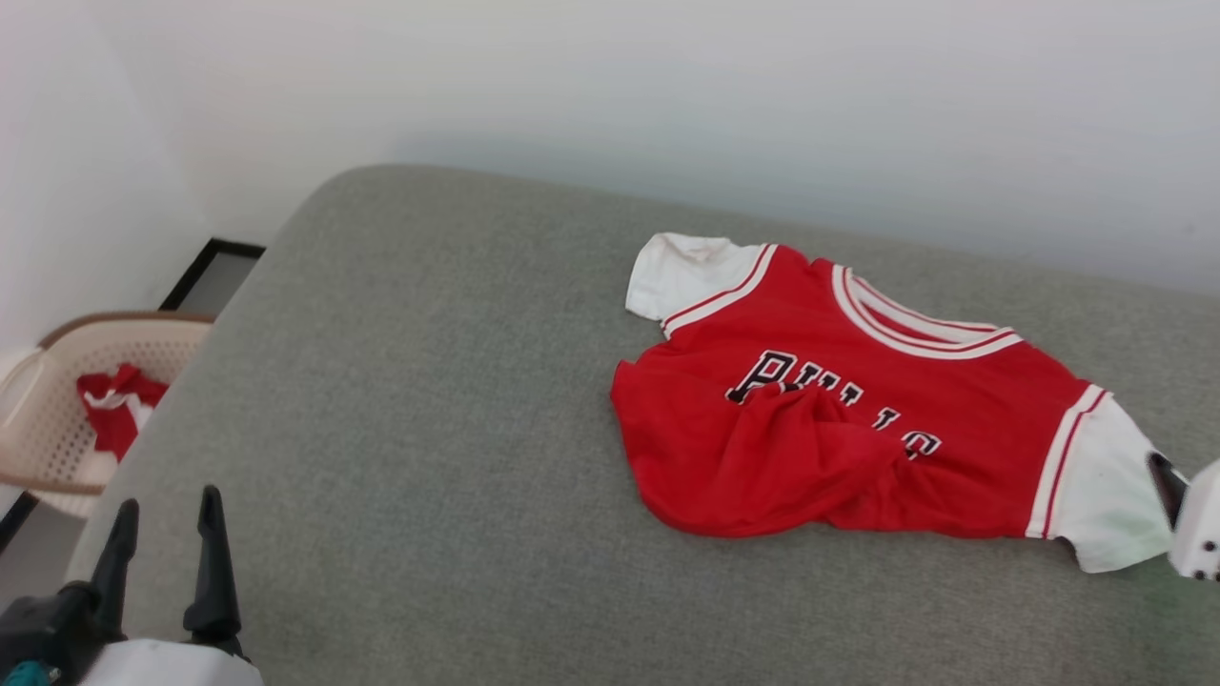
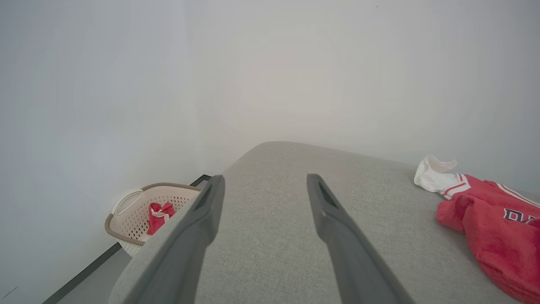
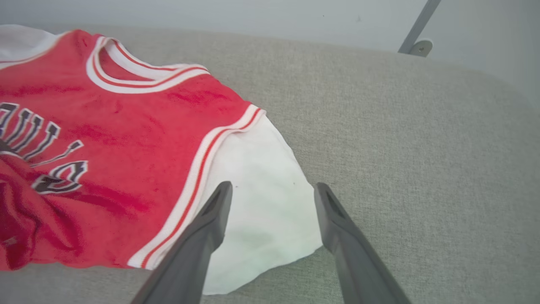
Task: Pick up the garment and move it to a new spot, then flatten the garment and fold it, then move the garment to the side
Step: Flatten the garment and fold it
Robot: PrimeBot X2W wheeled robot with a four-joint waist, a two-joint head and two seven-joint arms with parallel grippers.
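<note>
The garment (image 1: pixel 858 429), a red T-shirt with white sleeves, striped trim and black lettering, lies front up on the right half of the grey padded surface (image 1: pixel 429 400). Its lower hem is bunched up over the lettering. My right gripper (image 3: pixel 273 185) hovers open just above the garment's (image 3: pixel 105 139) white sleeve (image 3: pixel 261 190), with nothing between its fingers; it enters the head view at the right edge (image 1: pixel 1180 495). My left gripper (image 1: pixel 170 500) stands open and empty at the surface's near left corner, far from the garment (image 2: pixel 493 223). Its dark fingers spread wide in its own wrist view (image 2: pixel 265 179).
A cream perforated basket (image 1: pixel 57 381) holding red and white cloth (image 1: pixel 119 410) stands on the floor past the surface's left edge, also visible from the left wrist (image 2: pixel 130 211). A pale wall runs behind. A grey metal strut (image 3: pixel 417 29) leans at the far right.
</note>
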